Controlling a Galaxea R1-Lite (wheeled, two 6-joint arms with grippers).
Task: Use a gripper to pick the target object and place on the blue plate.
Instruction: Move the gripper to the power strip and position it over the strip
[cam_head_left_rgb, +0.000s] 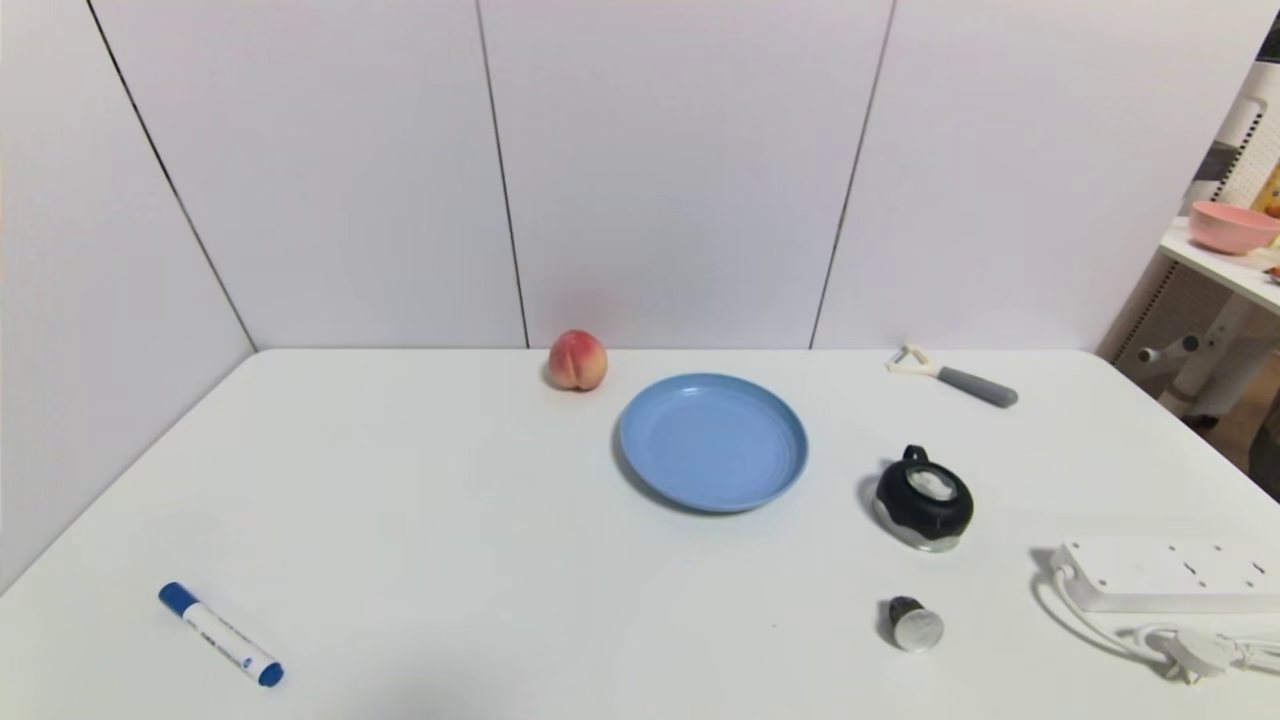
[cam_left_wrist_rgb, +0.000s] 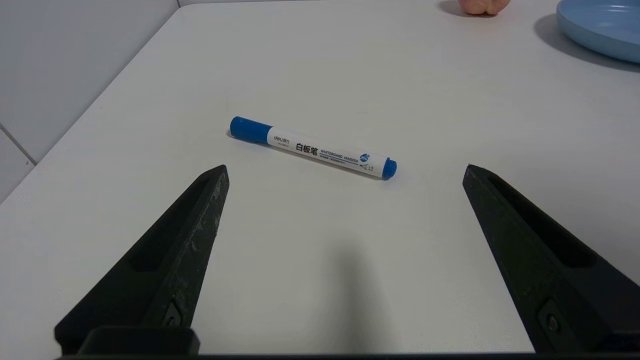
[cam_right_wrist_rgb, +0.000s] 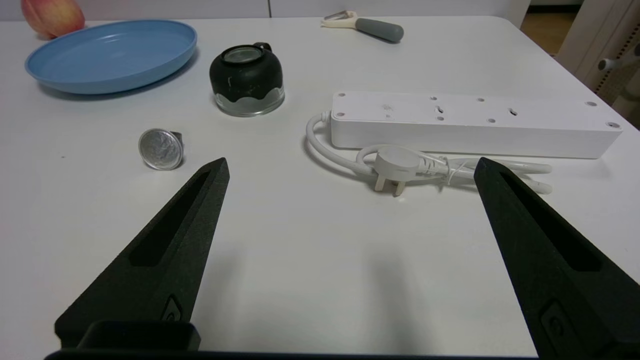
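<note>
To the right of the blue plate, well apart from it and near the table's right edge: the power strip, lying flat, underside up, bundled cable and plug just beside its near long side. Between strip and plate: a black jar and a small silver cap.

Likely trouble, judged from this layout: a strip longer than the plate, so an off-centre grip could tip one end down and drag it. Trailing cable and plug could snag or sweep the jar or cap on the way over. A careless release could leave one end hanging over the rim.

Right gripper: spread wide, holding nothing, touching nothing, above bare table on the near side of the strip. Left gripper: equally wide and empty, far left of the plate, above the table near a blue-capped marker.
</note>
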